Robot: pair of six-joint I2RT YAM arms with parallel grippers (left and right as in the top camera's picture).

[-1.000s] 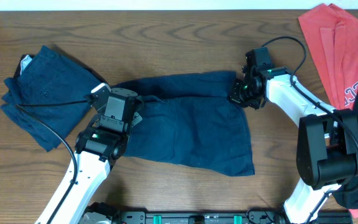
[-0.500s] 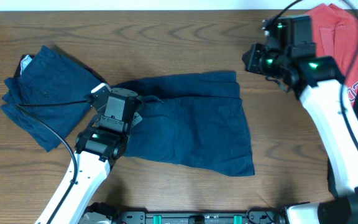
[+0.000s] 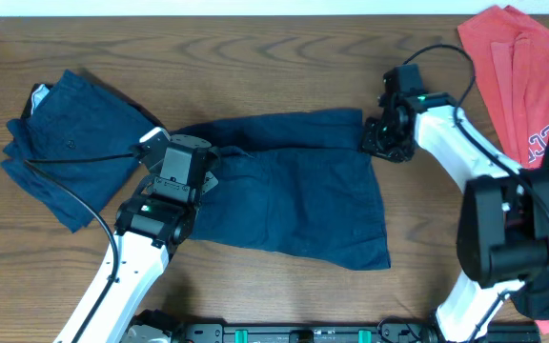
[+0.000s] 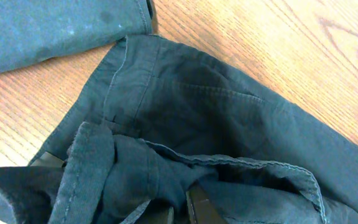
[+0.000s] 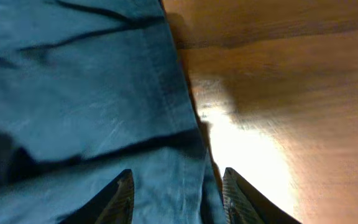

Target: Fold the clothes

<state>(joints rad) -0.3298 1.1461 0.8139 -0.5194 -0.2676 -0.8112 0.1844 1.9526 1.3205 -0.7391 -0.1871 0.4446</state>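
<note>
Your left gripper (image 4: 122, 182) is clamped on the bunched waistband of the dark navy woven shorts (image 3: 294, 200). Your right gripper (image 5: 178, 196) has its fingers apart, either side of their far edge. The shorts lie spread mid-way across the brown wooden table (image 3: 255, 38), just beside a folded navy pair (image 3: 65, 143).

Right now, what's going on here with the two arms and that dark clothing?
Two robot arms are folding navy shorts spread mid-table. The left arm's fingers are clamped on bunched fabric at the waistband end. The right arm's fingers are open, straddling the hem at the far right corner. A second navy pair lies folded at the left, and a red garment sits at the far right.
</note>
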